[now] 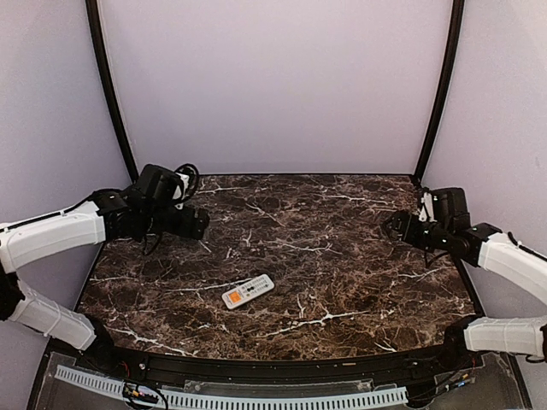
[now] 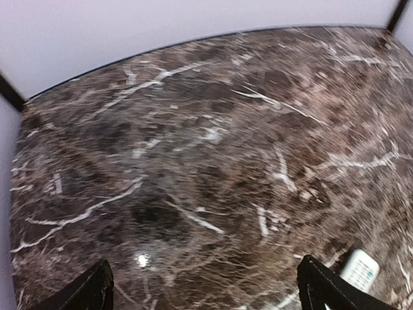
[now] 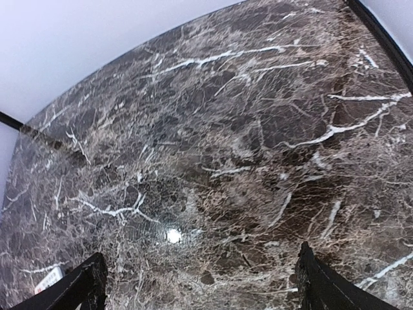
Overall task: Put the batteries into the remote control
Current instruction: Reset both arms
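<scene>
Remote control [image 1: 248,291] lies flat on the table [image 1: 342,256], button face up and slanted. It sits toward the near edge, a little left of centre.

Left end effector [image 1: 202,224] hovers over the far-left part of the table. Its fingers [image 2: 90,289] are spread wide with nothing between them. One end of the remote shows at the lower right of the left wrist view.

Right end effector [image 1: 393,227] hovers at the far right, fingers [image 3: 80,284] equally wide, with only marble between them. Both are well apart from the remote.
</scene>
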